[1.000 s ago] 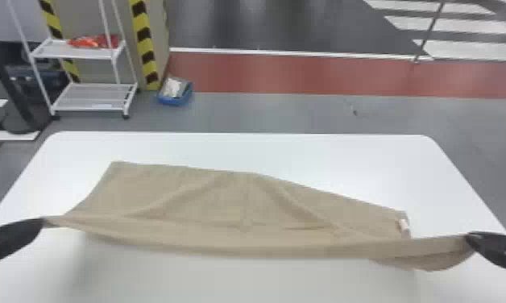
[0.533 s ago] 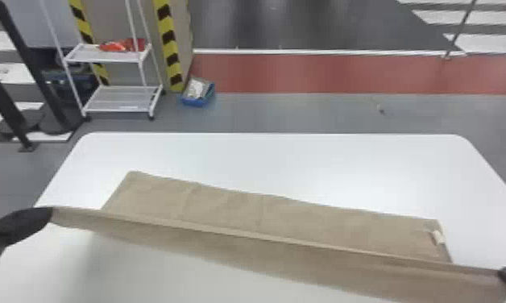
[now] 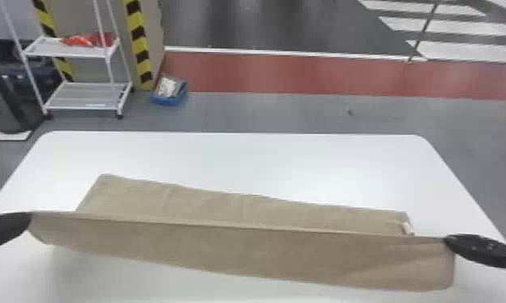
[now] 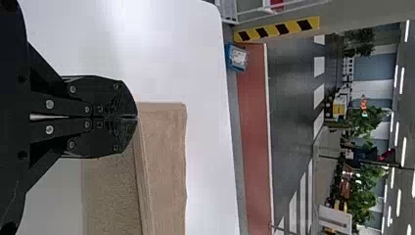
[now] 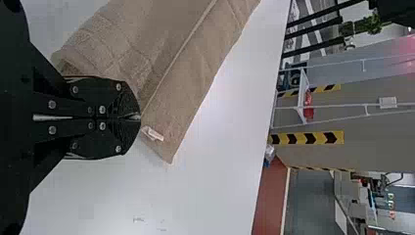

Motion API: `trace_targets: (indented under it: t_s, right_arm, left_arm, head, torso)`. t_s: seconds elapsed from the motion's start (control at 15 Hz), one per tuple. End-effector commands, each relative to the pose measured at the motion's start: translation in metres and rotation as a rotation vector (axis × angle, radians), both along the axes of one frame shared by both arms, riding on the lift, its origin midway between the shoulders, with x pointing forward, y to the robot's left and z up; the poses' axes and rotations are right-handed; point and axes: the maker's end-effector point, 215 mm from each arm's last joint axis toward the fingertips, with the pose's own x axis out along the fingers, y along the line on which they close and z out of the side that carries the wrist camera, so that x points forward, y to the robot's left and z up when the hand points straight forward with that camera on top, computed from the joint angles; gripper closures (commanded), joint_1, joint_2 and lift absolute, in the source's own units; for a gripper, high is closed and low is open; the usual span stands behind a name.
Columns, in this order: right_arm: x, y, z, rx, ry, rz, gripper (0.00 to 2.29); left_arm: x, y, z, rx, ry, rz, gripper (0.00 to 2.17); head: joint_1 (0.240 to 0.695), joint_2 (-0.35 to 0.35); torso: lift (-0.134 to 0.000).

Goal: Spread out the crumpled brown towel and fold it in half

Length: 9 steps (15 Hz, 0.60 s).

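The brown towel (image 3: 240, 245) is stretched taut between both grippers, its near part hanging as a raised band and its far part flat on the table. In the head view my left gripper (image 3: 30, 219) is shut on the towel's left corner and my right gripper (image 3: 447, 240) on its right corner. A small white tag (image 3: 407, 228) shows at the right end. The left wrist view has the left gripper (image 4: 137, 117) closed at the towel (image 4: 166, 161); in the right wrist view the right gripper (image 5: 140, 117) is closed beside the tag (image 5: 152, 133).
The white table (image 3: 240, 161) has bare surface beyond the towel and along its near side. Past the table's far edge, a white shelf rack (image 3: 87, 96) and a blue bin (image 3: 169, 94) stand on the floor.
Since a second ago the held edge has straightened and the near part hangs as a broader, smoother band. The far part has lost most of its wrinkles. The head view has shifted sideways and back.
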Motion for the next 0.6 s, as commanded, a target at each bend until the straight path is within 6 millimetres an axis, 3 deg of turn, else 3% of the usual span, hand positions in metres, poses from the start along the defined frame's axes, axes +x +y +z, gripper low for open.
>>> trace_targets:
  t_s: [0.0, 0.13, 0.53]
  right_arm:
    - [0.015, -0.007, 0.002, 0.008, 0.008, -0.016, 1.19]
    - [0.025, -0.004, 0.000, 0.013, 0.021, -0.018, 1.19]
    - [0.043, 0.013, -0.005, 0.058, 0.059, -0.027, 1.19]
  left_arm:
    - [0.012, -0.010, -0.004, -0.023, 0.074, 0.010, 1.70]
    - [0.035, -0.031, 0.003, 0.006, 0.090, -0.013, 1.70]
    - [0.089, -0.072, -0.004, -0.004, 0.152, -0.068, 1.70]
  head:
    - [0.695, -0.102]
    - [0.695, -0.119]
    - [0.695, -0.149]
  torso:
    - [-0.124]
    - [-0.124]
    - [-0.124]
